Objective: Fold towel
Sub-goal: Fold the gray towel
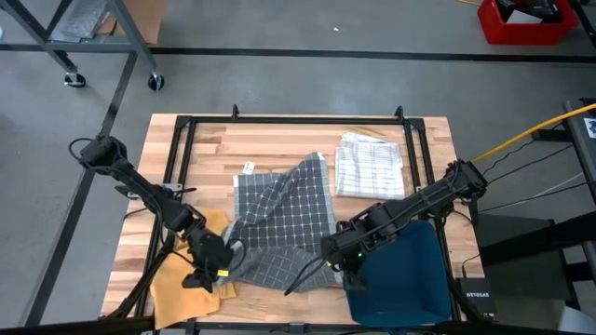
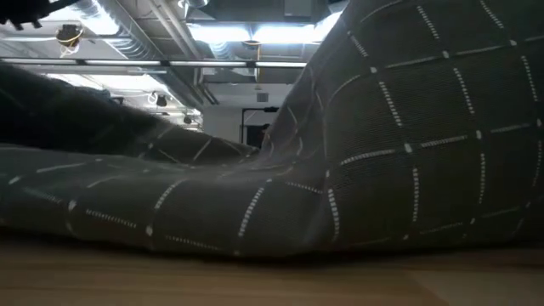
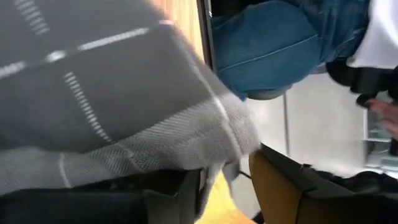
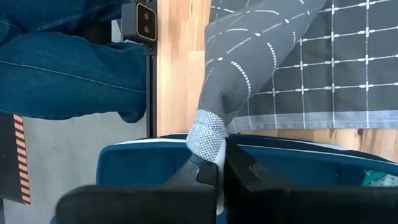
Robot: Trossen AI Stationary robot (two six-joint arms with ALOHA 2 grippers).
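Wooden desk (image 1: 279, 140) on grey floor. Of the two sets of fingers, left (image 1: 212, 270) and right (image 1: 343, 261), only the right is clamped on a near corner of the grey checked towel (image 1: 284, 219) lying between them.

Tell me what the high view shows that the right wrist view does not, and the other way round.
Only the high view shows the whole table, the left pincer over a yellow cloth, and a folded white checked towel. Only the right wrist view shows the right pincer shut on a corner of the grey checked towel, and blue denim beyond the table edge. Both show the grey checked towel and a dark blue bin.
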